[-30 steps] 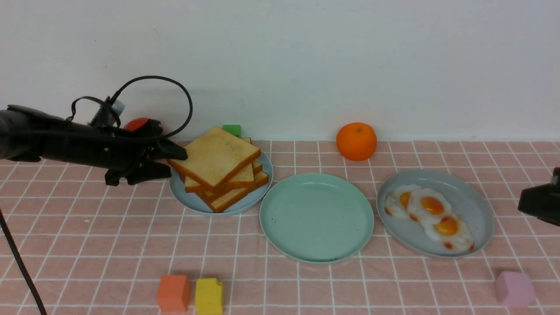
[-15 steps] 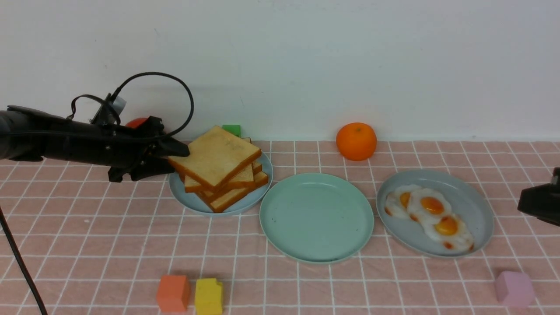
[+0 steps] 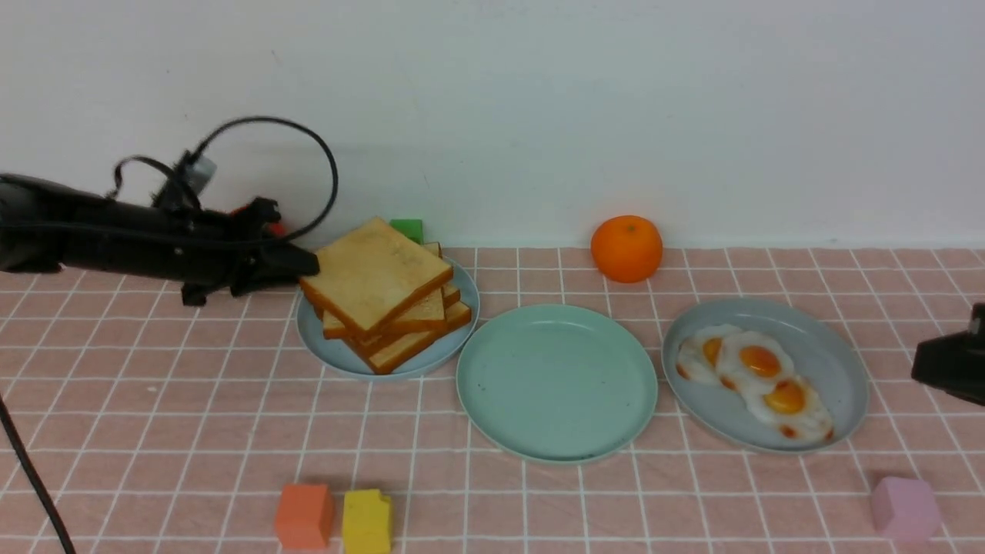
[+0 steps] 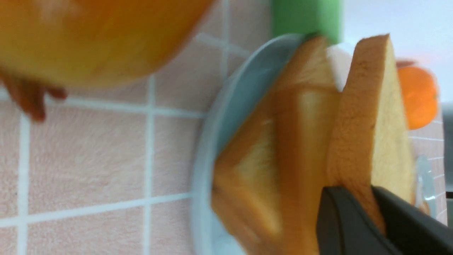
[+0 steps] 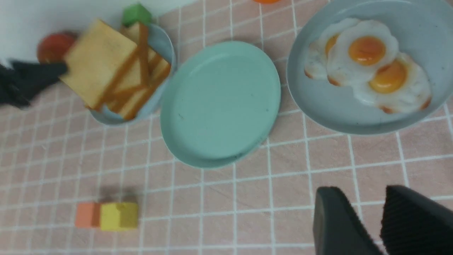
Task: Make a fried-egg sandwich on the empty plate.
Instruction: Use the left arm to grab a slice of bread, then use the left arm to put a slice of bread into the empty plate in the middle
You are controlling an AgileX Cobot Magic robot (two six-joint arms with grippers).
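Note:
My left gripper (image 3: 308, 265) is shut on the left edge of the top toast slice (image 3: 377, 269) and holds it tilted, just above the toast stack (image 3: 408, 331) on a pale blue-grey plate (image 3: 323, 346). The left wrist view shows both fingers pinching the slice's crust (image 4: 368, 117). The empty mint-green plate (image 3: 557, 381) lies in the middle, bare. Three fried eggs (image 3: 758, 377) lie on the other blue-grey plate (image 3: 831, 346). My right gripper (image 5: 368, 193) hovers at the right edge, slightly open and empty. No fried-egg sandwich is in view.
An orange (image 3: 626, 248) and a green block (image 3: 408, 228) sit by the back wall. A red object (image 3: 269, 223) is mostly hidden behind my left arm. An orange cube (image 3: 305, 515), a yellow block (image 3: 367, 522) and a lilac block (image 3: 906, 507) sit near the front edge.
My left gripper has risen with the top toast slice, lifting it off the stack. The right arm has not moved.

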